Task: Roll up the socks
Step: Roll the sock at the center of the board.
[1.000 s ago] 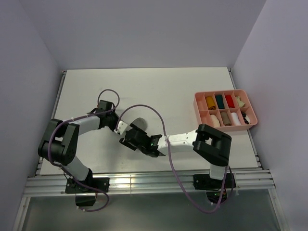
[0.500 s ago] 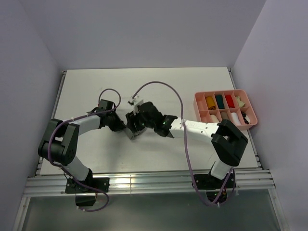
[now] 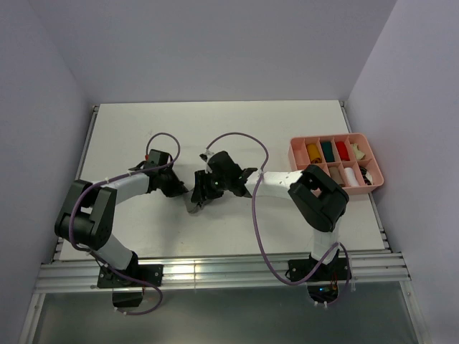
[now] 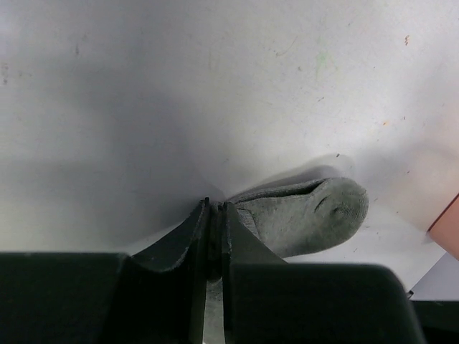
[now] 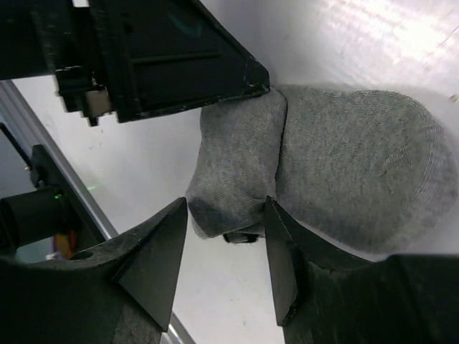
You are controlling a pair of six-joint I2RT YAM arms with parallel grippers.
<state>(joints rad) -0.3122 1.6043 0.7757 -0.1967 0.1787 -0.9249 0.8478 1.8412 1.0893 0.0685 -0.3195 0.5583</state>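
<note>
One grey sock (image 5: 358,172) is being worked, lying a little nearer the table's (image 3: 215,129) near edge than its middle, well apart from the pink tray (image 3: 293,159) at the right edge. From above it is mostly hidden under the two wrists, so its full outline is hard to judge there.

The left gripper (image 4: 215,215) is clenched on a thin edge of the fabric, with the rounded toe end lying flat on the table beyond its tips. The right gripper (image 5: 224,211) stands released, its fingers spread on either side of a thick folded lump at one end of the sock, just beside the left gripper's tips.

The step in hand looks like starting the roll: one arm pins, the other turns the folded end over. To do it well, the right fingers should close low on the whole lump, catching both layers rather than only the top one. The left pinch ought to stay firm so the sock does not drag across the table. Turning the lump toward the toe in short bites, with the fabric taut between the grippers, should give a tight bundle.
</note>
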